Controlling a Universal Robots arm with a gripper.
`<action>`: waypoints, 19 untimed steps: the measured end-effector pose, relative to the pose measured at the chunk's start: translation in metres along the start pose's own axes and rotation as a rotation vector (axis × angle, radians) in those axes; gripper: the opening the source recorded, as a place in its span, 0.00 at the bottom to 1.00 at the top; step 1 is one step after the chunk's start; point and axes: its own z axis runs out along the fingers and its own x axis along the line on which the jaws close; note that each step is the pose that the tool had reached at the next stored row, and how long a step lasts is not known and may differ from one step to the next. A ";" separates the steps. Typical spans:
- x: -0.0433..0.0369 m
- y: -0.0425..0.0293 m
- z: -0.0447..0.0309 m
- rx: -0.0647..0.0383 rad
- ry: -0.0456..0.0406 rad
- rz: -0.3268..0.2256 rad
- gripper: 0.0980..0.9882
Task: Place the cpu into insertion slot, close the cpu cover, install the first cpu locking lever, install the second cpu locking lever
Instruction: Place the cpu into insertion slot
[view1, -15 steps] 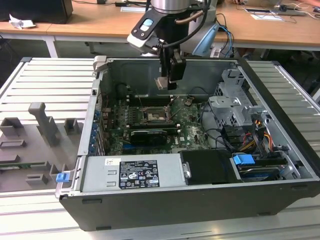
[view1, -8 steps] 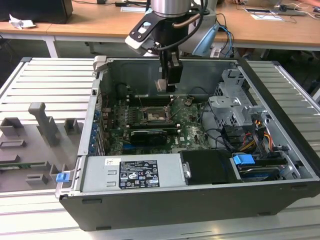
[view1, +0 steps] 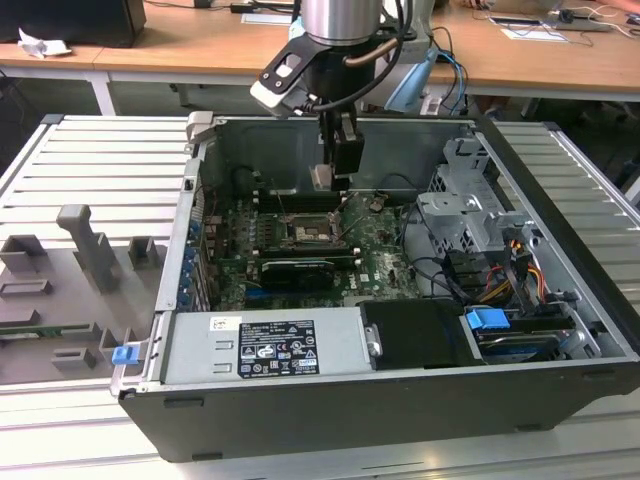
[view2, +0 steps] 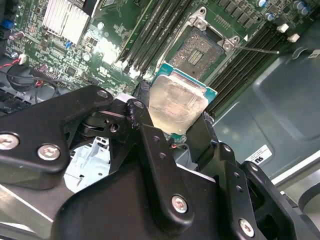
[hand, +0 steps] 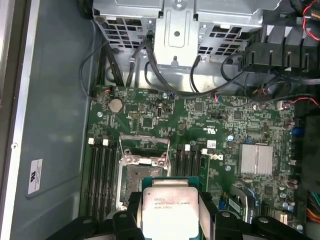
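Grey slatted tabletop (view1: 90, 160) carries an open computer case (view1: 400, 420). Past its near power supply (view1: 265, 345), the insertion slot (view1: 305, 232) sits uncovered on the green board (view1: 385, 265). Just beyond and above it, not touching, the gripper (view1: 335, 172) holds the cpu (view2: 177, 102), clenched on two opposite edges. Wooden desks (view1: 540, 60) stand farthest.

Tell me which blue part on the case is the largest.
The blue block at the exterior view's right; the blue clip at its left is far smaller.
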 end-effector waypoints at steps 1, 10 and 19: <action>0.0000 0.0000 0.0006 0.000 0.0000 0.000 0.50; -0.0002 -0.0009 0.0106 0.004 0.0001 0.002 0.50; -0.0003 -0.0014 0.0180 0.008 0.0003 0.002 0.50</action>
